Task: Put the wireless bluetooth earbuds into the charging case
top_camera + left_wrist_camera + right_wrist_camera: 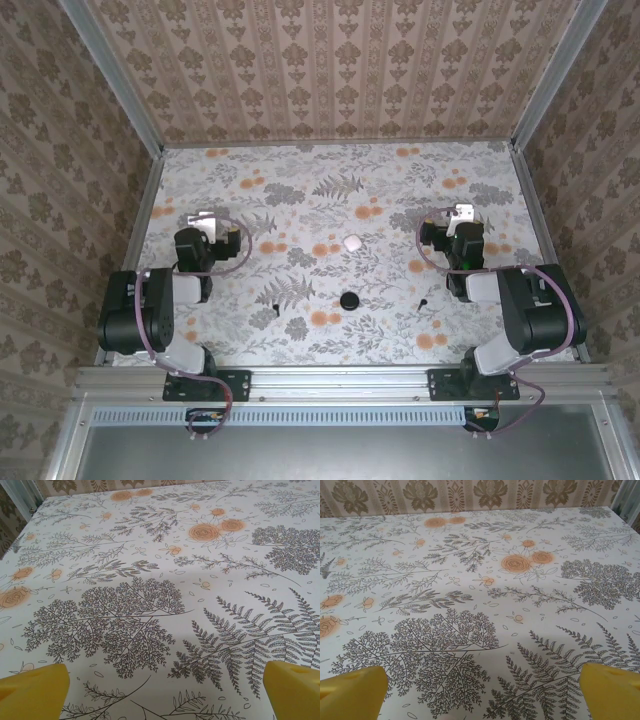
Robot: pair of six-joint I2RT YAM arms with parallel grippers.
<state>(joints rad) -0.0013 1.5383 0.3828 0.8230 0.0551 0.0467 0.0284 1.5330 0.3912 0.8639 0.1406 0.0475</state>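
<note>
Over the table (300, 180), left gripper (206, 222) and right gripper (462, 216) stand wide, empty. Charging case (352, 242) lies between them; first earbud (275, 306) at its 9 o'clock, second earbud (424, 302) at 3 o'clock. Risk: a wide closing stroke may flick a tiny bud away.

Black charging case (352, 243): small, round, lying flat near the middle of the floral counter (330, 190). Too small to tell whether the lid is up or down. First earbud (275, 307): tiny, black, short stem, on the counter left of the case. Second earbud (424, 302): tiny, black, right of the case. All three lie well apart.
</note>
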